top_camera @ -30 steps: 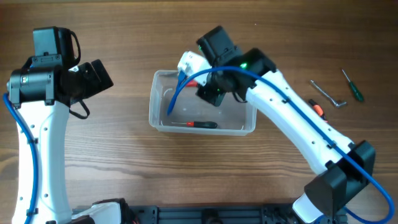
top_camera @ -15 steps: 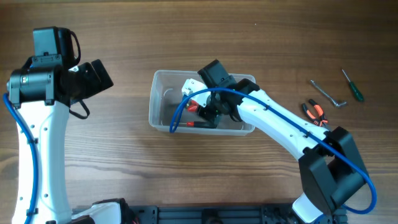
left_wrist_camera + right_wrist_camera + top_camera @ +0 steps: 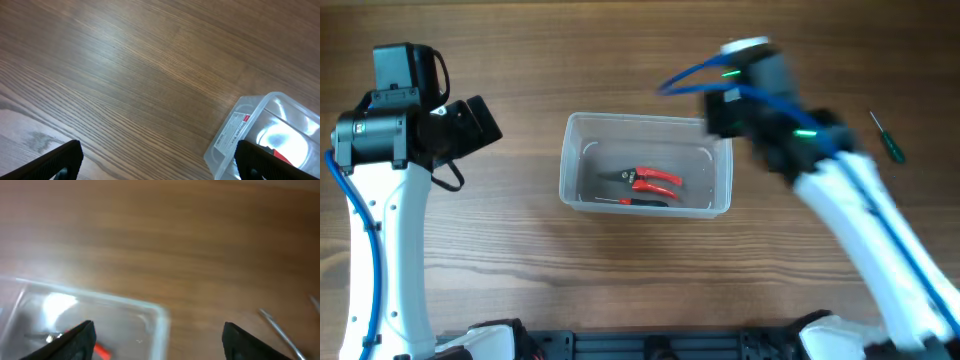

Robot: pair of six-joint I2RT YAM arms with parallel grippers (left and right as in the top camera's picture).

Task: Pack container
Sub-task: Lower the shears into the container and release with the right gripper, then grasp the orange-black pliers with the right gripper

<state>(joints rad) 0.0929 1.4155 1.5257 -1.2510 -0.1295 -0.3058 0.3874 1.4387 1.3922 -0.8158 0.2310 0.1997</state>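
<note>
1. Clear plastic tub upright on the wooden worktop, near the middle in the overhead view.
2. Inside it, red-handled pliers flat on the bottom; just beside them, toward the near wall, a small screwdriver with a red and black handle.
3. Left tool out to the left of the tub, well apart from it, fingers spread wide with nothing between them. Only one corner of the tub in the left wrist view, bearing a white label.
4. Right tool up over the worktop near the tub's far right corner, badly blurred from overhead. Fingers wide apart and empty in its own wrist view.
5. Green screwdriver flat on the worktop far to the right, well apart from the tub.
</note>
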